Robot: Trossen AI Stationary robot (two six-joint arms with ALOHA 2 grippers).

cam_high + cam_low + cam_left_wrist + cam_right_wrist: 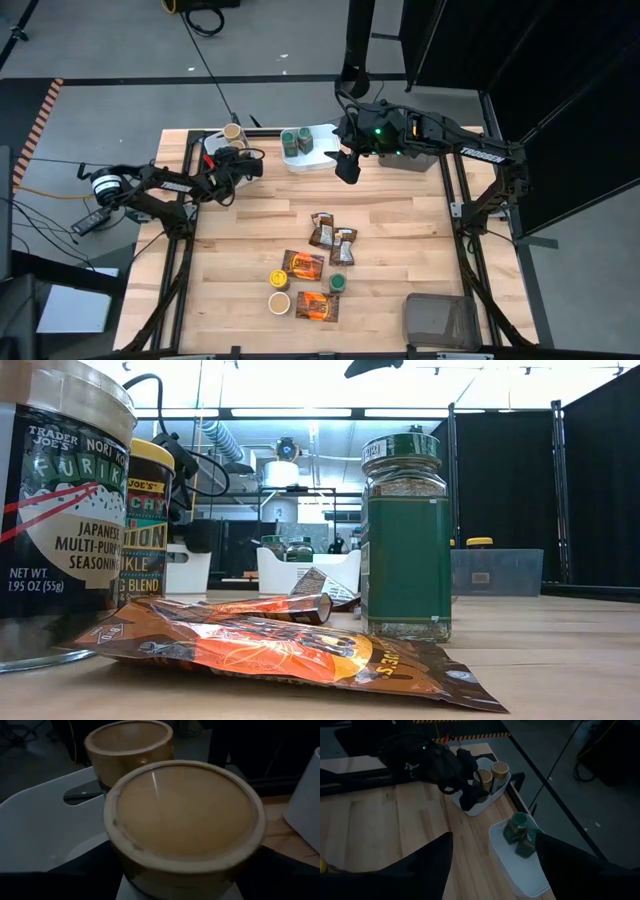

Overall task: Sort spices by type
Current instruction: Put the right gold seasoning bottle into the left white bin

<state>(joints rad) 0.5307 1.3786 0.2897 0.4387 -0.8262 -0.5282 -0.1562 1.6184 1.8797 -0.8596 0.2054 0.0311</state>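
Observation:
My left gripper (243,160) is at the far left white tub (40,820), shut on a tan-lid jar (185,820). A second tan-lid jar (130,742) stands in that tub behind it. My right gripper (495,840) hovers open, above the table beside the white tub (512,865) that holds green-lid jars (520,822). On the table's middle lie several orange-and-brown packets (303,265). A yellow-lid jar (279,277), a tan-lid jar (279,302) and a green-lid jar (338,283) stand upright among them. My left gripper has the tan-lid jar between its two fingers (75,870), which sit on opposite sides of the jar's body just under the lid (150,870). The jar is upright at the white tub. Whether its base rests in the tub is hidden by the jar itself.
A grey-brown bin (440,318) sits at the near right corner and another (412,158) lies under my right arm at the far edge. In the low view the jars (405,540) and a packet (280,650) stand close to the camera. Bare wood lies left and right of the pile.

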